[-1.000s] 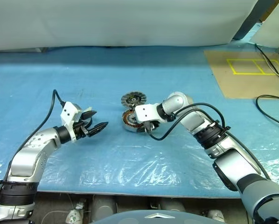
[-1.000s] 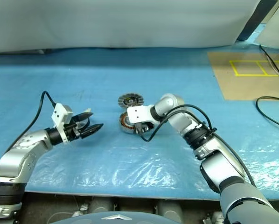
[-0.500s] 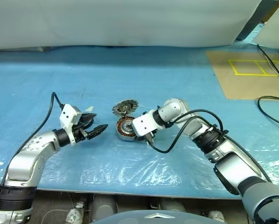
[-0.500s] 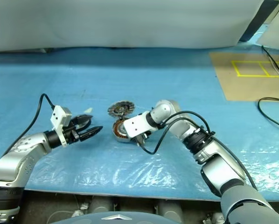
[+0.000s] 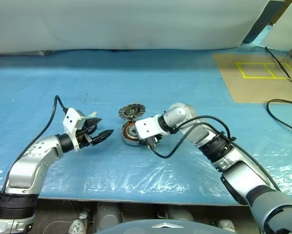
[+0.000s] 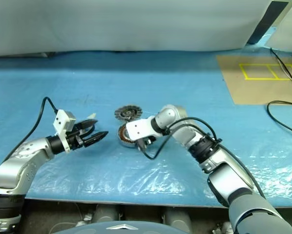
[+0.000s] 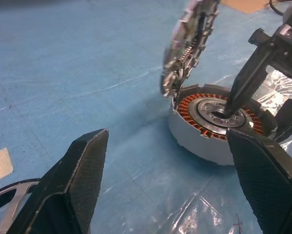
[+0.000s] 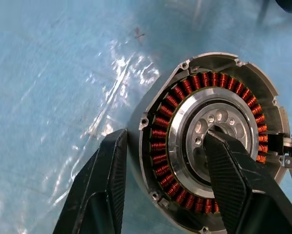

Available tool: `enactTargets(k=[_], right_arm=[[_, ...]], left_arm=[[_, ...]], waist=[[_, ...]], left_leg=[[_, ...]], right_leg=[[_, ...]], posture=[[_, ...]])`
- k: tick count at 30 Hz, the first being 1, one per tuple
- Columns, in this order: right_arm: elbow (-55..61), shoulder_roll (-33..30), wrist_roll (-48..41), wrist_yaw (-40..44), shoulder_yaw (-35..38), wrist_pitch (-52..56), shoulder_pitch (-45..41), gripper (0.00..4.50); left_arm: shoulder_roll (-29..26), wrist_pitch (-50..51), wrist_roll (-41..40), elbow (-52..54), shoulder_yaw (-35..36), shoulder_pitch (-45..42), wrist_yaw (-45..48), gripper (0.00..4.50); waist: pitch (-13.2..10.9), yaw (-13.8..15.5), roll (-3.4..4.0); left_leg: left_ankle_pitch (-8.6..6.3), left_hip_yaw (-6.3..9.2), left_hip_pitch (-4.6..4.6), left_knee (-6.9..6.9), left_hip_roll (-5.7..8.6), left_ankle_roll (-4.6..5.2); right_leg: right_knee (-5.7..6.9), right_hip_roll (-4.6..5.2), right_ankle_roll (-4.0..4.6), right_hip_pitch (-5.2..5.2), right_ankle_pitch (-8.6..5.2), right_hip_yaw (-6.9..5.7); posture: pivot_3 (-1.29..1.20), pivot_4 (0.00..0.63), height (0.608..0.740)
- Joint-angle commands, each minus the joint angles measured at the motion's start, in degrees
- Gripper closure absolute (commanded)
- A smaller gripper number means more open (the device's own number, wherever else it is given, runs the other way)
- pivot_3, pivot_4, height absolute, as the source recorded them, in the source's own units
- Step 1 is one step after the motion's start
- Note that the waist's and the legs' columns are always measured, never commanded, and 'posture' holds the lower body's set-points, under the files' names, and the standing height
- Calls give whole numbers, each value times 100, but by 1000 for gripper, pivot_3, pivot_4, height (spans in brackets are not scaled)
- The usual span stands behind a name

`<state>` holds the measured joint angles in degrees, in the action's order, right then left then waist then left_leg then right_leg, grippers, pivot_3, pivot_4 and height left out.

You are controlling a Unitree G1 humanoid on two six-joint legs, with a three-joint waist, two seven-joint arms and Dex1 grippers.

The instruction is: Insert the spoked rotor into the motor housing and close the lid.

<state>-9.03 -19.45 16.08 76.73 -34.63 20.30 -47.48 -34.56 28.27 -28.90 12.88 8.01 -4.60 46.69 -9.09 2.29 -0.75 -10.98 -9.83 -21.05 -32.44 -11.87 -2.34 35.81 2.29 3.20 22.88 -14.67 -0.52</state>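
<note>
The motor housing (image 5: 130, 133), a silver-rimmed puck with copper windings, lies on the blue cover. My right gripper (image 8: 165, 139) is shut on it, with one finger (image 8: 234, 180) in its centre hole and the other outside its rim. The spoked rotor (image 5: 130, 111), a notch-rimmed disc, stands tilted on edge at the housing's far rim (image 7: 190, 44); I cannot tell whether the two are joined. My left gripper (image 5: 104, 126) hangs open just to the housing's left, level with it and apart from it, with nothing between its fingers (image 7: 82, 175).
A thin silver ring (image 7: 4, 204) lies on the cover under my left gripper. Brown cardboard marked with yellow tape (image 5: 256, 73) lies far right, with a black cable (image 5: 282, 105) beside it. Crinkled clear film (image 5: 136, 170) covers the near edge.
My right gripper has turned at the wrist and slid the housing, and the disc with it, slightly left and nearer. The left arm has stayed still.
</note>
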Motion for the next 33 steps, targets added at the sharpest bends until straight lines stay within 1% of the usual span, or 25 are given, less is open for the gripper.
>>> enactTargets(k=[1, 3, 6, 9, 13, 15, 16, 17, 19, 22, 25, 33], right_arm=[[89, 65, 17, 394, -274, 1319, -187, 2499], [250, 11, 15, 476, -383, 1603, -294, 2499], [529, -182, 79, 569, -626, 1714, -324, 2499], [681, -294, 63, 554, -750, 1858, -300, 2499], [726, -392, 80, 432, -864, 1779, -196, 2499], [711, -373, 73, 346, -848, 1773, -191, 1768], [692, -368, 67, 321, -844, 1769, -198, 1515], [670, -364, 36, 366, -849, 1895, -242, 1102], [625, -355, -53, 442, -827, 2101, -358, 512], [562, -324, -200, 502, -707, 2337, -608, 512], [826, -426, -463, 646, -507, 2664, -854, 512], [1859, -1167, -1684, 1116, 124, 3912, -982, 512]], left_arm=[[11, -45, -12, 104, -47, -76, 18, 453], [41, -66, -6, 87, -82, -91, 2, 453], [81, -100, 10, 53, -107, -116, -15, 453], [104, -135, 34, 0, -117, -145, -14, 453], [120, -179, 59, -41, -131, -157, -3, 453], [126, -194, 61, -63, -133, -172, -5, 453], [129, -199, 63, -72, -134, -180, -6, 453], [127, -204, 67, -77, -137, -185, -1, 453], [126, -206, 72, -87, -139, -197, 7, 453], [129, -211, 82, -100, -141, -216, 18, 453], [120, -201, 74, -83, -122, -204, 21, 453], [112, -175, 52, -83, -111, -182, 38, 453]], waist=[[0, 15, 0], [0, 43, 0], [0, 86, 0], [0, 92, 0], [1, 86, 0], [1, 85, -1], [1, 86, -1], [0, 83, 1], [1, 76, 1], [0, 78, 3], [-1, 82, 4], [-2, 95, 5]], left_leg=[[0, 0, 0, 1, 0, 0], [0, 0, -2, 2, -2, 0], [0, 1, -6, 7, -2, -1], [0, 1, -4, 10, -1, -2], [0, 2, 1, 9, -1, -2], [0, 1, 4, 8, -1, -2], [0, 2, 4, 7, -1, -2], [0, 2, 1, 4, -1, -2], [0, 2, 4, 2, -1, -2], [0, 2, 5, -5, -1, -2], [1, 2, -4, -18, -3, -1], [1, 3, -6, -1, -1, -1]], right_leg=[[0, 1, 0, 0, 0, 0], [-2, 5, 0, -1, 0, 0], [-5, 12, -1, -3, 1, -2], [-4, 11, -21, -2, 13, -3], [0, 8, -22, -3, 13, -3], [0, 9, -21, -7, 12, -3], [-1, 10, -19, -8, 11, -3], [-1, 10, -16, -7, 9, -3], [3, 10, -15, -8, 9, -1], [4, 10, -3, -10, 1, -1], [5, 11, -2, -7, 1, -1], [4, 3, -23, -1, 14, -4]], posture=[[0, 150, 740], [0, 150, 740], [0, 150, 740], [0, 150, 740], [0, 150, 740], [0, 150, 740], [0, 150, 740], [0, 150, 740], [0, 150, 740], [0, 150, 740], [0, 150, 740], [0, 150, 740]])
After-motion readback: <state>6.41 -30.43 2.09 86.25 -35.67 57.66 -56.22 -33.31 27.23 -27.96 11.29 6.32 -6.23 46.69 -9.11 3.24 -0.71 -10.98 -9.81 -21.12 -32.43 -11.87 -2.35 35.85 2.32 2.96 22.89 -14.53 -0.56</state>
